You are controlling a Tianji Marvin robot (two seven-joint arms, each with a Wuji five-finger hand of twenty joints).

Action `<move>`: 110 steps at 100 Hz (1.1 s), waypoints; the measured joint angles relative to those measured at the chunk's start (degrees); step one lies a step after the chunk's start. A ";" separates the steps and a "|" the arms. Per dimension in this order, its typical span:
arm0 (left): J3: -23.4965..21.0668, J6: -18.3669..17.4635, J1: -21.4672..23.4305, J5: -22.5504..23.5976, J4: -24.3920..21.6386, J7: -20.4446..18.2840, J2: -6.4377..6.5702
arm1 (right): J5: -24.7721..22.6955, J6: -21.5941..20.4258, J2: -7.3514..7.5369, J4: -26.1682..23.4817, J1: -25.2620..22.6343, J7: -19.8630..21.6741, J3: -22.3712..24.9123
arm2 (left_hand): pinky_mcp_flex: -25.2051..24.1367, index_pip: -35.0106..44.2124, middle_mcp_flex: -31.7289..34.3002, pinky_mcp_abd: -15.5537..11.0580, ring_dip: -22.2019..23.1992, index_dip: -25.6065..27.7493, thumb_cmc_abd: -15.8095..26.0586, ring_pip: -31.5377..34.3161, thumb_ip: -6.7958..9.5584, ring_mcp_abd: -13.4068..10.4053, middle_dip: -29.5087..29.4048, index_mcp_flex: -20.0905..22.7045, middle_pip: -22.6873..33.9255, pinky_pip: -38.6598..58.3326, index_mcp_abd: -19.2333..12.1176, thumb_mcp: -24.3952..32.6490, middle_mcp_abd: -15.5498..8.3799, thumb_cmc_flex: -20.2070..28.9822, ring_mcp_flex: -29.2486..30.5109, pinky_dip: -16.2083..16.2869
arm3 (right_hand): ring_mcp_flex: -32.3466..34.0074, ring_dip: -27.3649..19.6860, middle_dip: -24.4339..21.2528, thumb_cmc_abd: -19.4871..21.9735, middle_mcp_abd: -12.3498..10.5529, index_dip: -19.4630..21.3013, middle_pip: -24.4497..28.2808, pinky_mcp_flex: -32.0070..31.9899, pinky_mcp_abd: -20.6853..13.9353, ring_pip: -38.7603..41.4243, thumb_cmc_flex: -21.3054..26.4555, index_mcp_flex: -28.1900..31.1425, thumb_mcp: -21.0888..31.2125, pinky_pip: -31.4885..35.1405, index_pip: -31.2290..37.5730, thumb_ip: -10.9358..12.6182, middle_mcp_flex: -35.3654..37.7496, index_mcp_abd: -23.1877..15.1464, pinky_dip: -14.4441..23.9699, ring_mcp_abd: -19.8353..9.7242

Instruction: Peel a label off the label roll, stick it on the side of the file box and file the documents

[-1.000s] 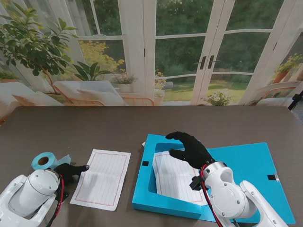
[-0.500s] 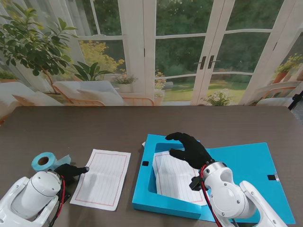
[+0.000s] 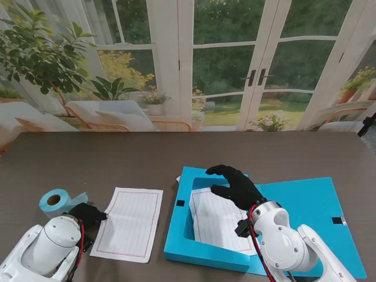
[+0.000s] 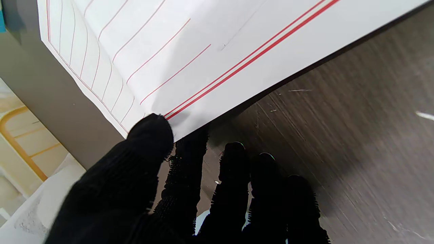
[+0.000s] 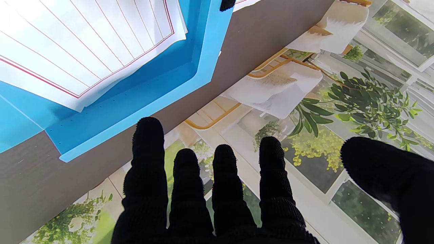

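A lined white sheet (image 3: 128, 223) lies on the dark table, left of the open blue file box (image 3: 176, 238). My left hand (image 3: 88, 213) is at the sheet's left edge. In the left wrist view its thumb (image 4: 151, 135) is over the sheet (image 4: 203, 51) while the index finger (image 4: 190, 149) reaches under the lifted edge, closing on it. A second lined sheet (image 3: 214, 220) lies inside the box. My right hand (image 3: 235, 185) hovers open over the box's far part, fingers spread (image 5: 220, 189), holding nothing. The blue label roll (image 3: 54, 201) stands just left of my left hand.
The box's lid (image 3: 305, 202) lies flat to the right, with small black clasps (image 3: 336, 220) on it and on the box's left wall (image 3: 180, 203). The box's far rim (image 5: 135, 105) shows in the right wrist view. Bare table (image 3: 176, 153) stretches farther from me.
My left hand has lowered toward the table and its fingers are closing on the sheet's left edge. The sheet has shifted slightly. The right hand has stayed put.
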 measured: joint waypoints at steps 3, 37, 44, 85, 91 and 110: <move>0.00 0.00 0.00 -0.02 -0.01 0.04 -0.06 | 0.09 0.05 0.00 0.00 0.00 0.01 -0.01 | 0.04 1.27 0.10 0.00 0.00 -0.02 0.00 0.00 0.00 -0.01 0.01 0.17 0.07 0.02 0.00 -0.17 -0.02 0.54 0.07 0.00 | 0.00 0.00 0.00 0.66 0.00 0.00 0.00 0.00 0.00 0.00 0.00 0.00 0.00 0.00 0.00 0.00 0.00 0.00 0.00 0.00; 0.33 -4.08 0.02 -3.29 1.91 7.67 -2.21 | 0.87 0.36 -0.02 0.04 -0.05 0.17 -0.02 | 5.66 9.05 16.76 1.96 -1.96 -1.16 -3.87 0.32 -1.80 -0.04 4.49 1.76 -5.04 2.72 1.51 9.32 -3.95 0.89 8.43 -0.91 | 0.00 0.00 0.00 0.66 0.01 0.00 0.01 0.00 0.00 0.00 1.49 0.00 -0.10 0.00 0.00 1.15 0.00 0.03 0.02 0.00; -0.10 -5.33 0.27 -5.02 2.05 9.10 -2.91 | 1.08 0.44 -0.03 0.05 -0.06 0.17 -0.02 | 6.88 10.08 19.44 1.99 -2.98 -1.45 -4.33 -2.14 -2.95 -0.14 3.86 2.38 -7.67 4.06 2.17 12.18 -4.49 0.12 10.66 -1.87 | 0.00 0.00 0.00 0.66 0.01 0.00 0.01 0.00 0.00 0.00 1.50 0.00 -0.10 0.00 0.00 1.16 0.00 0.03 0.08 0.00; -3.18 -10.62 3.13 -9.12 0.90 9.82 -4.03 | 2.40 0.67 -0.25 0.33 -0.16 -0.25 -0.17 | 23.58 11.66 30.66 8.85 -12.35 -3.12 -8.03 -13.39 -5.35 -0.33 -14.03 6.70 -23.19 3.93 2.68 17.00 -5.92 -1.36 26.76 -7.84 | 0.00 0.00 0.00 1.35 0.04 0.00 0.01 0.00 0.00 0.00 2.25 0.01 -0.68 -0.27 0.00 1.77 0.00 0.03 1.21 0.01; -3.71 -11.32 3.57 -10.88 0.46 9.83 -4.12 | 2.61 0.70 -0.29 0.37 -0.16 -0.38 -0.20 | 25.87 12.21 31.93 10.33 -13.06 -3.79 -8.03 -14.63 -5.35 0.01 -15.92 6.73 -23.68 4.44 2.68 17.16 -5.80 -1.36 29.38 -8.32 | 0.00 0.00 0.00 1.35 0.12 0.00 0.01 0.00 0.00 0.00 2.25 0.01 -0.72 -0.27 0.00 1.79 0.00 0.03 1.24 0.01; -4.65 -15.57 4.16 -14.18 -0.83 11.54 -4.60 | 3.72 0.76 -0.49 0.55 -0.17 -1.09 -0.41 | 31.91 15.49 33.50 12.24 -13.24 -2.44 -9.97 -14.46 -5.41 0.04 -18.22 6.49 -22.98 9.36 3.48 19.35 -5.46 -1.36 34.15 -8.21 | 0.00 0.00 0.00 2.27 0.15 0.00 0.52 0.00 0.00 0.00 2.25 0.02 -0.99 -0.29 0.00 2.39 0.00 0.03 1.27 0.01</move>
